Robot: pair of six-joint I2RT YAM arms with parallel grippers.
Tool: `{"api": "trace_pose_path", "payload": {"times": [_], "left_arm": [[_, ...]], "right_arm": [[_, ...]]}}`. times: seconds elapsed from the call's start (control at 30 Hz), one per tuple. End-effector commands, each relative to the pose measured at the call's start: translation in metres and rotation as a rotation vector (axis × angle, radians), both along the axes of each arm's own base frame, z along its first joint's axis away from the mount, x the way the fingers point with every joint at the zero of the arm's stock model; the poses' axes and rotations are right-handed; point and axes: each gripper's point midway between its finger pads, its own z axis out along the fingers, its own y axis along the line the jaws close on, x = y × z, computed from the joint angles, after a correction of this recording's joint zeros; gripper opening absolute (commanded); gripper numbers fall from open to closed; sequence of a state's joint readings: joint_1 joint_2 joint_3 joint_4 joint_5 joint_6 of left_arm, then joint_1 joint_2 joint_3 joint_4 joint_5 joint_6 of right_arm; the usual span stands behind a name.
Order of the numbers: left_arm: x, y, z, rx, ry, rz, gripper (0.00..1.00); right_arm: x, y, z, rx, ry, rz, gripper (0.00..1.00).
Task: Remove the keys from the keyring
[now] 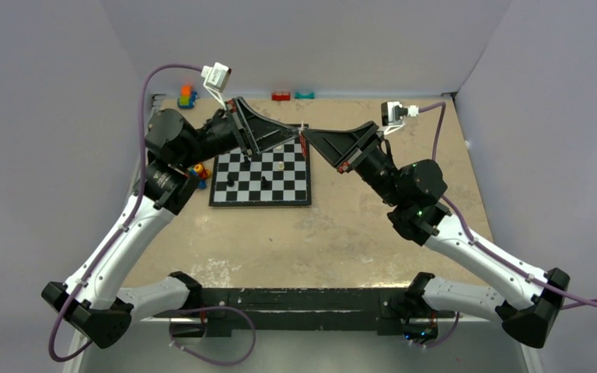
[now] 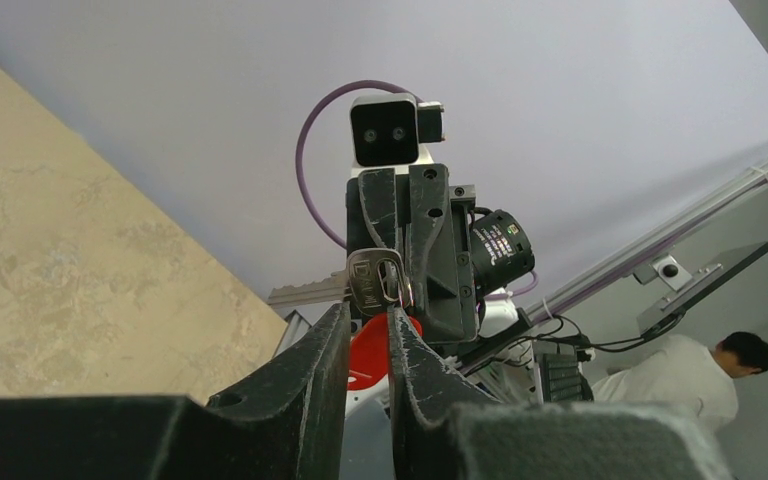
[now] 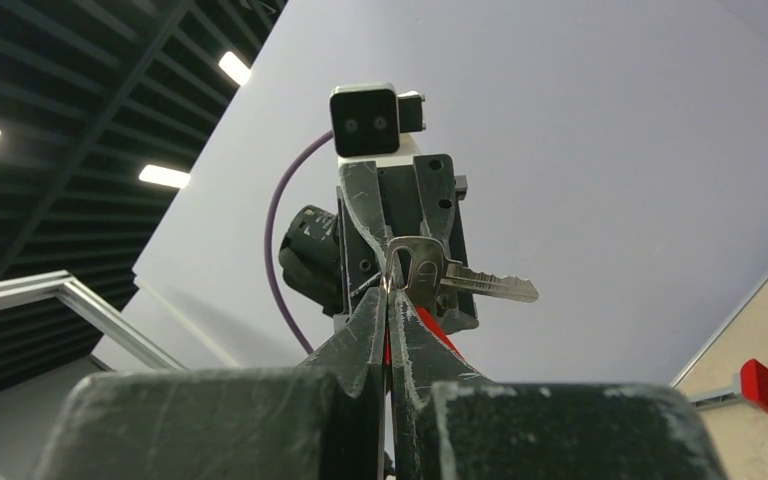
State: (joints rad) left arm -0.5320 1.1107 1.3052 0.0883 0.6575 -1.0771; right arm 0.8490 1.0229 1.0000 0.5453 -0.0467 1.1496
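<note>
Since both arms are raised and meet tip to tip in mid-air, the work hangs between them, above the table's far half.

- Left gripper (image 2: 368, 318): jaws narrow, but holding nothing; the flat red plastic tag (image 2: 364, 356) hangs just beyond the pads.
- Just beyond its fingertips is the bow of the flat silver metal key (image 2: 373, 280). The blade points sideways and is free of both grippers.
- Right gripper (image 3: 388, 300): jaws all but touching. They seem to pinch the thin steel split keyring (image 3: 398, 262) where it passes through the key's bow, though wire and bow overlap there, so the exact contact is unsure.
- Below and farther off lie the black-and-white chessboard (image 1: 260, 177) and the tan speckled table (image 1: 342, 233).

Handling, as judged:
- The key is light, rigid and smooth, and likely to pivot or slip if held by its edges. Best taken flat across the bow.
- The ring is springy, with tightly wound coils. It resists opening and may snap back.
- The tag is stiff and gives a broad face, so it makes a sound anchor.
- The bow must be worked around the coil to the wire's end. A loose pinch could drop the whole bunch onto the board.
</note>
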Motion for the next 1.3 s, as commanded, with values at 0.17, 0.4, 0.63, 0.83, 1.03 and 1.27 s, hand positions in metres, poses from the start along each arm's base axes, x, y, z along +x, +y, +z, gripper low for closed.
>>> {"api": "trace_pose_path", "payload": {"times": [0.17,0.4,0.63,0.83,1.03,1.27], "left_arm": [[-0.019,0.000,0.025,-0.026,-0.113,-0.056,0.34],[-0.036,-0.003,0.026,-0.027,-0.178,-0.160,0.71],[-0.041,-0.003,0.029,-0.068,-0.191,-0.197,0.57],[-0.044,-0.004,0.032,-0.093,-0.198,-0.226,0.47],[-0.039,-0.006,0.029,-0.086,-0.181,-0.217,0.39],[-0.035,-0.005,0.028,-0.062,-0.185,-0.184,0.19]], "right_arm": [[-0.008,-0.008,0.027,0.051,-0.063,-0.011,0.00],[-0.012,-0.008,0.033,0.071,-0.072,0.009,0.00],[-0.013,-0.011,0.034,0.073,-0.073,0.004,0.00],[-0.012,-0.010,0.032,0.072,-0.072,0.006,0.00],[-0.013,-0.010,0.032,0.071,-0.075,0.010,0.00],[-0.014,-0.010,0.030,0.068,-0.075,0.015,0.00]]}}
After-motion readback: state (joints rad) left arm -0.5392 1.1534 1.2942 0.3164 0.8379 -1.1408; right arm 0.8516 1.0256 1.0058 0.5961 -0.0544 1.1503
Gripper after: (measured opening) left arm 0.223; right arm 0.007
